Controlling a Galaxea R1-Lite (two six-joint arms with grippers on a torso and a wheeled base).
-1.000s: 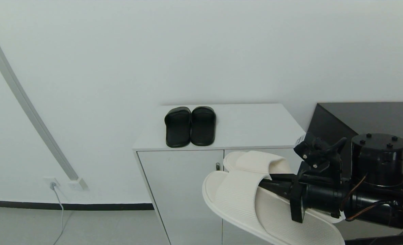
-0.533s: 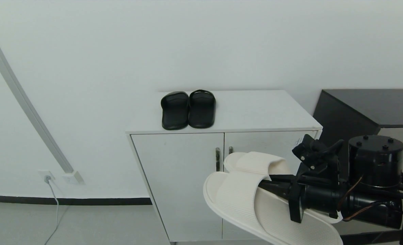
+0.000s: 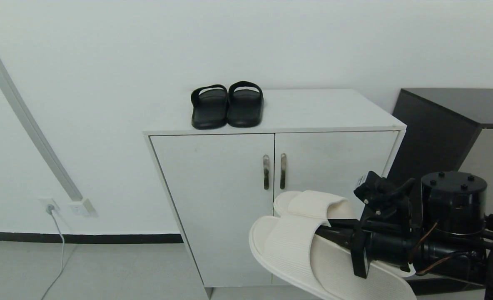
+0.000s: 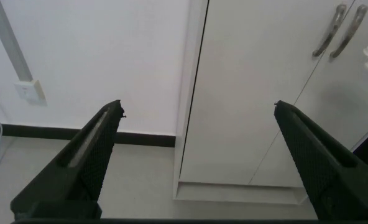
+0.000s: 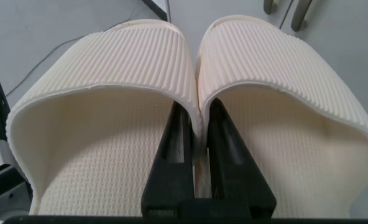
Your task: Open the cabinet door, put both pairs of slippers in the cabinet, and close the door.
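Observation:
A white two-door cabinet [image 3: 213, 200] stands against the wall, both doors shut, with two metal handles [image 3: 274, 171] at the middle seam. A pair of black slippers [image 3: 227, 104] sits on its top, towards the left. My right gripper [image 3: 329, 227] is low in front of the right door, shut on a pair of white slippers [image 3: 296, 241]. Its fingers [image 5: 224, 146] pinch the two inner strap edges together between the white slippers [image 5: 109, 106]. My left gripper [image 4: 196, 155] is open and holds nothing, facing the cabinet's [image 4: 252, 93] lower left corner.
A black box-like unit [image 3: 438, 125] stands right beside the cabinet. On the wall at the left are a slanted grey conduit [image 3: 26, 121] and a socket [image 3: 48, 206] with a cable running down to the grey floor [image 3: 105, 271].
The head camera has moved, so the cabinet now sits higher in the picture and its handles show fully. The right gripper still holds the white slippers the same way.

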